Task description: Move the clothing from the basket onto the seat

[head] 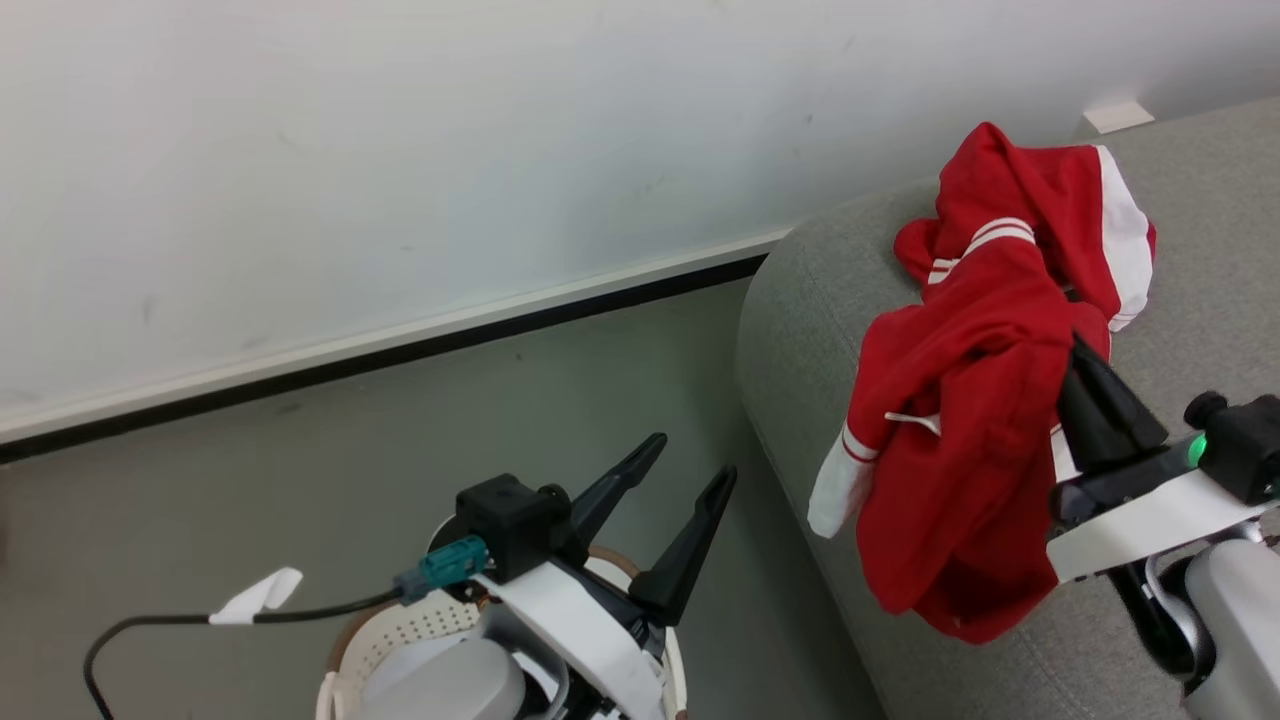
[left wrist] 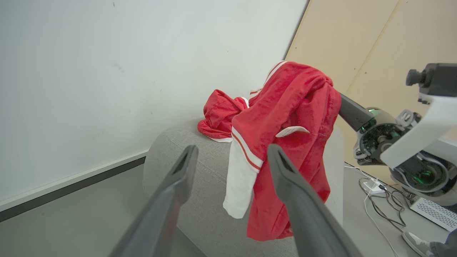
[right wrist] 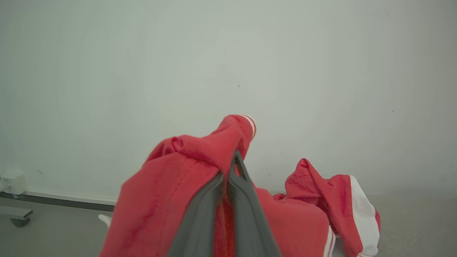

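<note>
A red garment point(head: 960, 450) with white stripe trim hangs over the grey sofa point(head: 820, 300) from my right gripper point(head: 1075, 350), which is shut on its upper folds. In the right wrist view the fingers point(right wrist: 246, 200) pinch that garment point(right wrist: 178, 185) at the right gripper's tips point(right wrist: 235, 157). A second red and white garment point(head: 1040, 190) lies bunched on the sofa behind it. My left gripper point(head: 692, 456) is open and holds nothing, above the cream perforated basket point(head: 400, 630) at the bottom. Its contents are hidden by my arm.
A pale wall with a dark baseboard point(head: 400, 350) runs behind the grey floor. A black cable with a white tag point(head: 265, 590) trails left of the basket. In the left wrist view, cables and a white device point(left wrist: 432, 212) lie on the floor right of the sofa point(left wrist: 200, 200).
</note>
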Robot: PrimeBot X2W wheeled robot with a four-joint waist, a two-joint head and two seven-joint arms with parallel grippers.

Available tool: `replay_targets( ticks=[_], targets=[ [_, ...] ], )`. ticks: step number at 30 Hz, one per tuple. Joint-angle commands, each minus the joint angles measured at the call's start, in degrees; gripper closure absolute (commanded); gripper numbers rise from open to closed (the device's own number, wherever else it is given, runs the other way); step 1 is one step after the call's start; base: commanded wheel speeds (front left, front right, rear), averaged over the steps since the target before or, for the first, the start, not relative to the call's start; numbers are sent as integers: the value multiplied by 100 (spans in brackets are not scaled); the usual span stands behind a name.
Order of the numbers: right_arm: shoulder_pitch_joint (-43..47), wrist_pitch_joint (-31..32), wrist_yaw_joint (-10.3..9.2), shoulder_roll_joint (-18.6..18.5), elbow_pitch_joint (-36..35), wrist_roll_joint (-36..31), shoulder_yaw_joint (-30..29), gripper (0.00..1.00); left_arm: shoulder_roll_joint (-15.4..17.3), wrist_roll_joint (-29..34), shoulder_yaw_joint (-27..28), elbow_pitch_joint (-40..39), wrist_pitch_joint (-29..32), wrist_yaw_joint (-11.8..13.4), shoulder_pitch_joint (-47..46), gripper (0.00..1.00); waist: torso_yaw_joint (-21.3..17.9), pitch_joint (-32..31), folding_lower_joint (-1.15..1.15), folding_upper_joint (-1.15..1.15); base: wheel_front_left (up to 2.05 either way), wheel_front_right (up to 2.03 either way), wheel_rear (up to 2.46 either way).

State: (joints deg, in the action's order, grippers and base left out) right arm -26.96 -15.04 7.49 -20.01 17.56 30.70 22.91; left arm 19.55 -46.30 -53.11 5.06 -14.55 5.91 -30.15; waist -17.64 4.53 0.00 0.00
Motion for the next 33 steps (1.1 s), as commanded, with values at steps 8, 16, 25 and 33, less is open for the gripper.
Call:
replay_targets(
  ticks=[8,16,25,33],
  targets=[
    [-1035,32,-1,-320,469,-248,-829,100,-19,266,-28,19,-15,-186,-448,0,294,872,0,0,0,0,0],
    [-2597,167,-2,-1007,1411,-1150,-2396,100,-39,446,-39,98,-5,-356,-839,0,731,1603,0,0,0,0,0],
    [-3195,452,-5,-1225,2674,-2857,-4302,100,43,592,41,38,-32,-458,-1103,0,1163,2194,0,0,0,0,0],
    [-2655,322,-6,-506,3454,-4014,-5901,68,41,717,148,30,-58,-468,-1125,0,1288,2347,0,0,0,0,0]
  ],
)
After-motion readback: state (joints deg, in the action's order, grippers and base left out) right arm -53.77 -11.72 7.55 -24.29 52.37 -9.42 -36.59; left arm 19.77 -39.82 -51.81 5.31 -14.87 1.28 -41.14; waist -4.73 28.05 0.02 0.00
